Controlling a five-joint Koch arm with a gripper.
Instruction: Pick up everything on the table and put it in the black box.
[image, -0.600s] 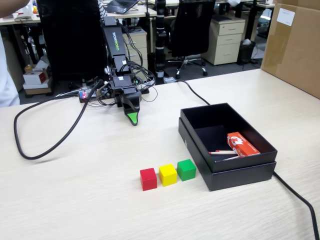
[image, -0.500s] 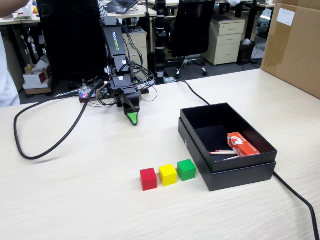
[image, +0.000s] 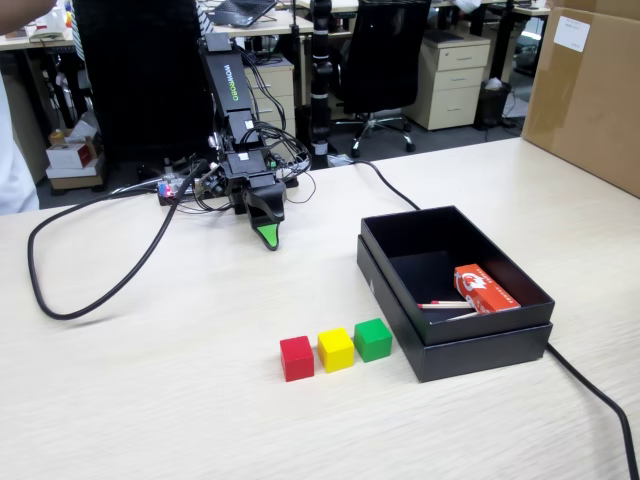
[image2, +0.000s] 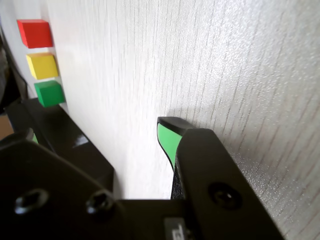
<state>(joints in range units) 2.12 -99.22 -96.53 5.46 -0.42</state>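
While the arm sits way back near the tangle of wires (image: 205, 180), the desk has a fair bit on it: a thick black cable (image: 90, 285) loops across the table (image: 150, 400) on the left of the fixed view, another runs out from behind the black box (image: 455, 345) on the right, and a big brown cardboard box (image: 590, 90) stands at the far right edge. Nothing lies between the arm and the cubes, just bare wood.

Compared to half a second back, barely anything changed; the gripper (image: 266, 238) looks shifted a hair, cubes and box are exactly where they were.

Red cube (image: 297, 358), yellow cube (image: 336, 349) and green cube (image: 373, 339) sit in a tight row just left of the box, green one nearest to it. Inside the box are an orange-red packet (image: 485, 288) and a couple of thin sticks (image: 445, 305).

Gripper tip points down close to the table, holding nothing. Only one green-tipped jaw shows clearly in the wrist view, so I can't tell how wide it's open.
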